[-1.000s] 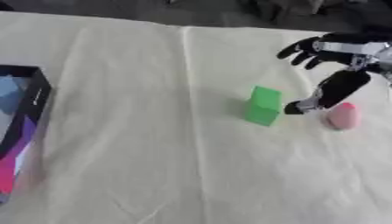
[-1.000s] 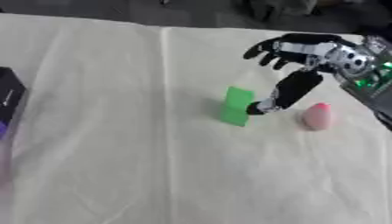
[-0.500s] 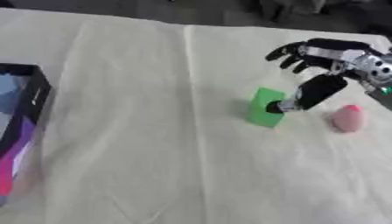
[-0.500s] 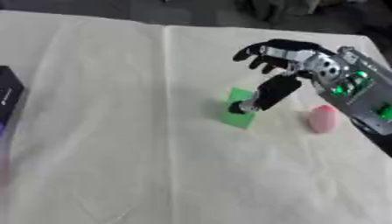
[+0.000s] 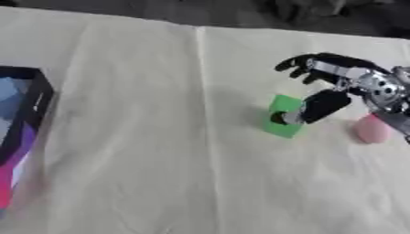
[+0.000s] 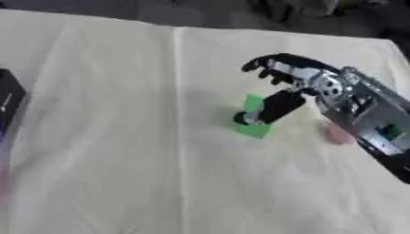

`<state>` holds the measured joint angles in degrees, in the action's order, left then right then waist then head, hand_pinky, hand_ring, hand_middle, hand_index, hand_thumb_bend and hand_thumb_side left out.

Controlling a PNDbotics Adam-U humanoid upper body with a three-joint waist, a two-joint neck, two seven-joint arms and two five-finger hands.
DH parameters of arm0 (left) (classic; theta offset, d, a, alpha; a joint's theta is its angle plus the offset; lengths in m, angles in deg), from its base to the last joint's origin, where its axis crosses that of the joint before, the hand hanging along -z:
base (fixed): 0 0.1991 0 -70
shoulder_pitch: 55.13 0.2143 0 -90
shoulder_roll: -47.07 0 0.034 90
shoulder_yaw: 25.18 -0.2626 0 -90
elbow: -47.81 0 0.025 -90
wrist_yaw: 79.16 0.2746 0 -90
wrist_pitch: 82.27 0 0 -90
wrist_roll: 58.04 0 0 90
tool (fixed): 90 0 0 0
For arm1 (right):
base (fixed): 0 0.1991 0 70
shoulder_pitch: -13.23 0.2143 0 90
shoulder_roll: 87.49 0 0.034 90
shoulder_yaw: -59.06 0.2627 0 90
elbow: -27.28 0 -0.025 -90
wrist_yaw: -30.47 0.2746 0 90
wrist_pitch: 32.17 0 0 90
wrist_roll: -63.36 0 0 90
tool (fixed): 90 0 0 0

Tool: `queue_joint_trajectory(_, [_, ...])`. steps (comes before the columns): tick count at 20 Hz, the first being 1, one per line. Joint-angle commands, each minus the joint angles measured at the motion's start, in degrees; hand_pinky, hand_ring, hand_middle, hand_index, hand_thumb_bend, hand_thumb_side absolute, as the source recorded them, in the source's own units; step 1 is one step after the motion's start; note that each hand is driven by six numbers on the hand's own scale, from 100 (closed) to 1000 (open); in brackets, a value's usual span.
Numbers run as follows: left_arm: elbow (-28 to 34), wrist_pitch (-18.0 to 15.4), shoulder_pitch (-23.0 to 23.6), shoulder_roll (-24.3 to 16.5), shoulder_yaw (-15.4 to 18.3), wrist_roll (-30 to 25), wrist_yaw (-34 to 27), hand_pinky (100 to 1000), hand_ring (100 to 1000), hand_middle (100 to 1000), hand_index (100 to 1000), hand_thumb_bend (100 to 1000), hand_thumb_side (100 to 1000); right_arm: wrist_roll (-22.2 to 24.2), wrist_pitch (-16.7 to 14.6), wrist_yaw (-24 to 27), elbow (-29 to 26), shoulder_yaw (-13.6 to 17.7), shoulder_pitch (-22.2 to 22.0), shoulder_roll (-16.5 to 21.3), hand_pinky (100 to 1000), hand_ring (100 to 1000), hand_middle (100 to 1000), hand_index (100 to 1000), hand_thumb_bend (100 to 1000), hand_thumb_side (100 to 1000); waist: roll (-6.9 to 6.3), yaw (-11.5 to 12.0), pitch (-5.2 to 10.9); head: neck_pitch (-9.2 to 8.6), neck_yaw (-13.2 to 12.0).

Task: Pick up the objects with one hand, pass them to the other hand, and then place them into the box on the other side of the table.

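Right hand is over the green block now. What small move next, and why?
Probably curl the fingers down around the green block: the right hand sits above it, thumb against its face, fingers spread and holding nothing. The pink object lies apart, clear.

The table (image 5: 144, 137) was covered with a pale yellow cloth (image 5: 200, 183), which had a straight fold line running from the far edge toward the near side, a little left of the middle. On the cloth stood a green block (image 5: 282, 115), right of the middle, tilted a little. Near it, further to the right, lay a small pink object (image 5: 371, 130) with a rounded shape; the two were apart from each other. At the left edge of the table was a box (image 5: 20, 132) with dark walls and blue, purple and pink colours on it, well apart from the block.
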<state>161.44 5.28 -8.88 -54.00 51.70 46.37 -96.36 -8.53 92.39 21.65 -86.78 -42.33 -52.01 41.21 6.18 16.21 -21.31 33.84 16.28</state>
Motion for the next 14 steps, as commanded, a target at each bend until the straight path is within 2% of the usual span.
queue_joint_trajectory(1, [1.0,-0.1,-1.2,-0.4,0.4,-0.2,0.4,910,1000,654,839,171,657,-0.8,0.3,-0.5,-0.5,0.7,-0.3,0.9,886,930,958,933,523,244,-0.35,0.4,0.52,-0.97,0.7])
queue_joint_trajectory(14, [1.0,0.4,-1.6,-0.1,0.1,-0.6,0.9,909,1000,638,835,161,668,0.3,2.1,-5.2,0.9,1.9,-4.1,0.0,900,937,957,932,581,186,-0.67,1.7,-0.5,-1.8,1.3])
